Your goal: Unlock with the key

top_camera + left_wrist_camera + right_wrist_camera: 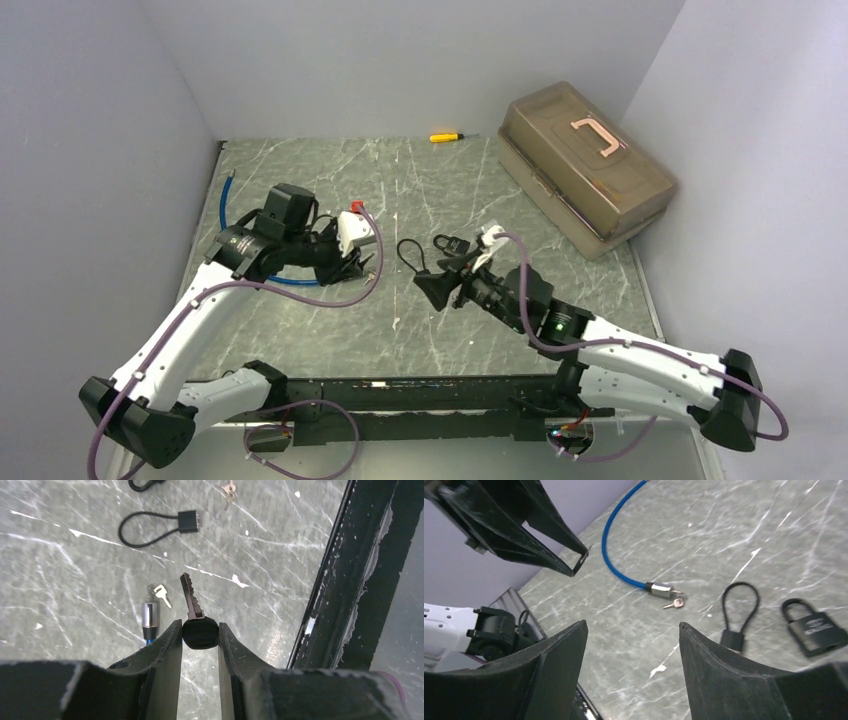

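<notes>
You won't get any readable txt here. The padlock (815, 630) has a pale logo strip across its body, but it's too blurry to make out any letters or nos.

Black-headed key (200, 632) — black padlock (815, 627), flat

The desk (420, 190) has a dark grey-green top, marbled with thin white veins. Plain pale lilac-grey panels close it in: a back wall (420, 60) along its far edge, a left wall (90, 150) and a right wall (760, 120) at its sides. A black rail (420, 393) runs along its near edge. The light is soft and even, with faint shadows.
</notes>
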`<action>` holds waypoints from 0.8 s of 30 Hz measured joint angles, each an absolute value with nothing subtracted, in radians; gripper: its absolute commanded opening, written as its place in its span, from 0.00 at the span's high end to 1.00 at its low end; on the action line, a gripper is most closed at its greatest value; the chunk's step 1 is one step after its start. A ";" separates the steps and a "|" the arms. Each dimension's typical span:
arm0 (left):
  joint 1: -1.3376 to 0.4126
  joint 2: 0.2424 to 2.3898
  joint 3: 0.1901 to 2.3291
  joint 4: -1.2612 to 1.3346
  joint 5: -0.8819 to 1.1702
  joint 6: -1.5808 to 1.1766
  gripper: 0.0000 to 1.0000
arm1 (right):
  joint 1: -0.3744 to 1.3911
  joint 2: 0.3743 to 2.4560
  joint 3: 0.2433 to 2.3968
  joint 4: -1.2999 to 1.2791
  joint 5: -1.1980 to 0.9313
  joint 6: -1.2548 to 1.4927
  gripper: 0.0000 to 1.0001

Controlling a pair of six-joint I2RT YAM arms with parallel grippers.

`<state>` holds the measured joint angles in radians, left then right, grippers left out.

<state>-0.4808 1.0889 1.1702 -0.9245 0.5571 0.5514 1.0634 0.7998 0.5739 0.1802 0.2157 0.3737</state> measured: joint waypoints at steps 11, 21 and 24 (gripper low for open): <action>-0.482 1.071 1.192 -0.855 0.490 0.512 0.75 | 1.063 1.124 0.722 0.337 0.114 0.522 0.31; -0.489 1.070 1.192 -0.849 0.473 0.506 0.75 | 1.048 1.240 0.809 0.425 0.099 0.551 0.39; -0.491 1.070 1.192 -0.849 0.473 0.502 0.75 | 1.033 1.277 0.833 0.428 0.098 0.562 0.42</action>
